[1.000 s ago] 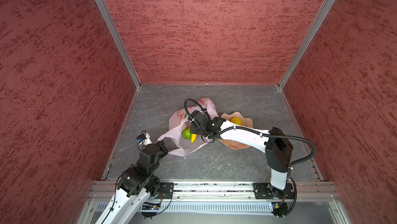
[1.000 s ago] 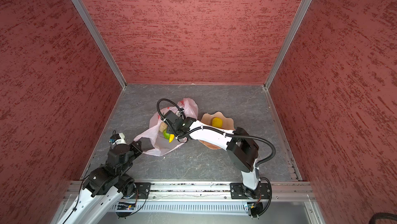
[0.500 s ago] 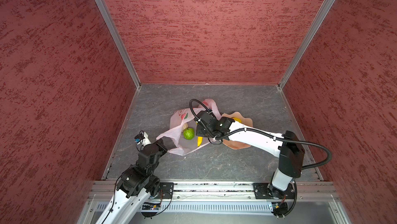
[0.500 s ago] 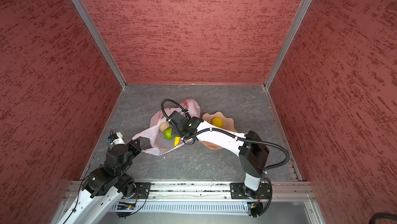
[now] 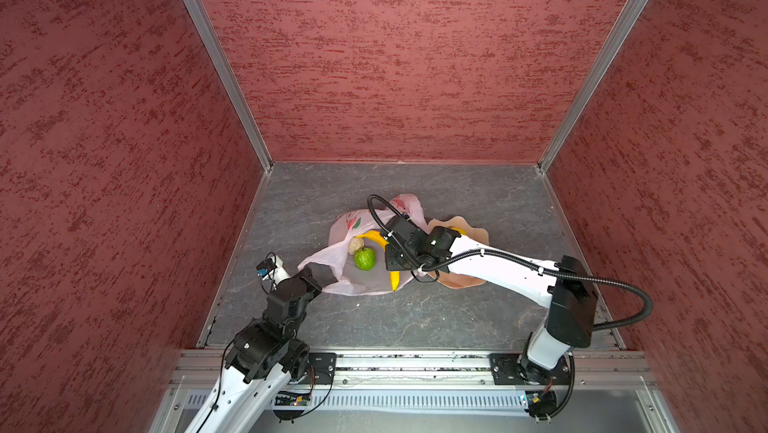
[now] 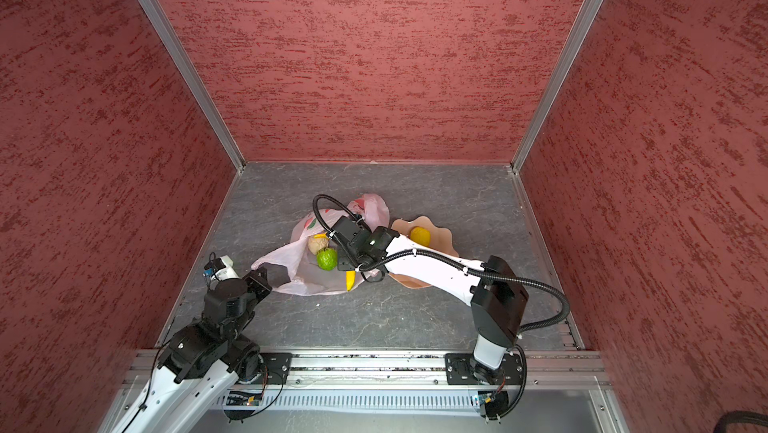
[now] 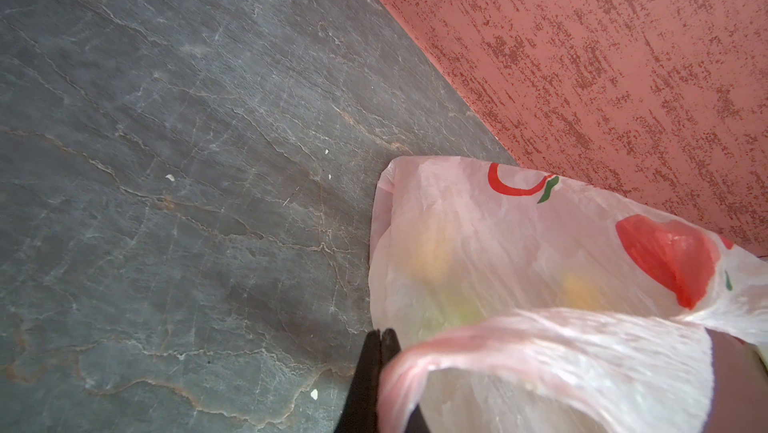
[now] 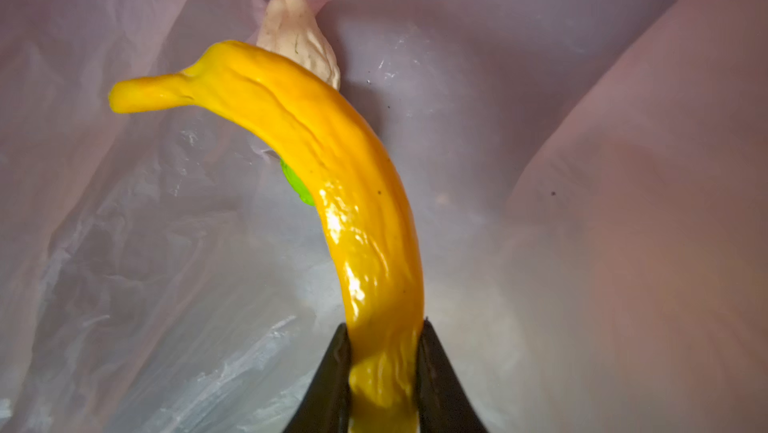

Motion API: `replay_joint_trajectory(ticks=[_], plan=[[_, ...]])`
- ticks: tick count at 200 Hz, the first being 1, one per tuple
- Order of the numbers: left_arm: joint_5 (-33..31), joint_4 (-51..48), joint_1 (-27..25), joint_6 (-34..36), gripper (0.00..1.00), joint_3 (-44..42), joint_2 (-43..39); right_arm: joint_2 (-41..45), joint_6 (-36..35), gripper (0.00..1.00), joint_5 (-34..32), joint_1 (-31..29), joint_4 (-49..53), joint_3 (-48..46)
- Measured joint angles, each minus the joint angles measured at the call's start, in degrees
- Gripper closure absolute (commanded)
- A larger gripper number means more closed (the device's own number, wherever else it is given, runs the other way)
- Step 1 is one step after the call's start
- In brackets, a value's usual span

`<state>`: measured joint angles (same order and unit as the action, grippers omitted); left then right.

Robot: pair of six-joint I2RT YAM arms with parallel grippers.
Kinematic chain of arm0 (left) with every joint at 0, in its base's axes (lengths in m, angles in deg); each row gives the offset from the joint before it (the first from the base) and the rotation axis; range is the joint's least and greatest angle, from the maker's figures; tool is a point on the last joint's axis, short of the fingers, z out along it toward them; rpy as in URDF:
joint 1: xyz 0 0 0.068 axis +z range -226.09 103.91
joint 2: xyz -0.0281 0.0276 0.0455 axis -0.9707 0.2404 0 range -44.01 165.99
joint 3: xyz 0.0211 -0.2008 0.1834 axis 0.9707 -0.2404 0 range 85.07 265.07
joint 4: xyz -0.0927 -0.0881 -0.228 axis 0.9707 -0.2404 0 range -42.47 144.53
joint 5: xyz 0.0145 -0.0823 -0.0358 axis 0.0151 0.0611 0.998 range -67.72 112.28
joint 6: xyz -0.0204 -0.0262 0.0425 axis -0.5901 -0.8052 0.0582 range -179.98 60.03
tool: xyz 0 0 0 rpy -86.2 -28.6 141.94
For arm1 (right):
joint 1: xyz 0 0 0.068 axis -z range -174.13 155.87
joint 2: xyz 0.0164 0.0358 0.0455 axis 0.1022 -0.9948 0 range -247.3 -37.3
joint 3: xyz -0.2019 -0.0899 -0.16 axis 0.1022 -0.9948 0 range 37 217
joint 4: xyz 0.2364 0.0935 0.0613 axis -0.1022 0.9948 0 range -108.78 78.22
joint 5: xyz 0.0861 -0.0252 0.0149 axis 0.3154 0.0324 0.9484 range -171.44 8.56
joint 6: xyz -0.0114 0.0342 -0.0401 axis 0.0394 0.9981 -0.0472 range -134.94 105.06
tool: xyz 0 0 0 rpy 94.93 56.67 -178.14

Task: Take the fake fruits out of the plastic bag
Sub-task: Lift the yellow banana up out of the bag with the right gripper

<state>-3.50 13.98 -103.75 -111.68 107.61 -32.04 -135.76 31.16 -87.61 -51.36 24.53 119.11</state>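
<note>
The pale-pink plastic bag [image 5: 332,258] [image 6: 286,262] lies open mid-floor. My left gripper [image 5: 318,281] [image 7: 380,333] is shut on its near handle and holds the mouth stretched. My right gripper [image 5: 392,258] [image 8: 384,327] is shut on the yellow banana [image 5: 394,279] [image 8: 332,169] over the bag's right side. The banana's ends stick out on both sides of the fingers. A green round fruit [image 5: 365,259] [image 6: 327,259] and a beige lumpy fruit [image 5: 354,245] [image 8: 297,36] lie inside the bag. Faint yellow and green shapes show through the plastic [image 7: 519,244].
A peach scalloped bowl [image 5: 478,235] [image 6: 442,233] sits just right of the bag, partly under my right arm. It holds a yellow round fruit [image 6: 420,235]. Red walls enclose the grey stone floor [image 5: 415,318] on three sides.
My right gripper has carried the banana to the right and a little nearer, off the green fruit, which now shows fully. The left gripper and the bag handle have moved slightly up and to the left.
</note>
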Motion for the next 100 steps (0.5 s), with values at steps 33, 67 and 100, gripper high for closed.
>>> replay_joint_trajectory(ticks=[33, 67, 100], plan=[[-1.2, -0.1, 0.0, 0.0, 0.95, 0.4, 0.0, 0.3, -1.1, 0.80, 0.0, 0.4, 0.8, 0.0], [-1.5, 0.0, 0.0, 0.0, 0.94, 0.4, 0.5, 3.6, -3.7, 0.79, 0.8, 1.0, -2.1, -2.9], [-1.3, 0.8, 0.0, 0.0, 0.94, 0.4, 3.5, 6.4, -8.3, 0.79, 4.3, 1.1, -6.7, -5.4]])
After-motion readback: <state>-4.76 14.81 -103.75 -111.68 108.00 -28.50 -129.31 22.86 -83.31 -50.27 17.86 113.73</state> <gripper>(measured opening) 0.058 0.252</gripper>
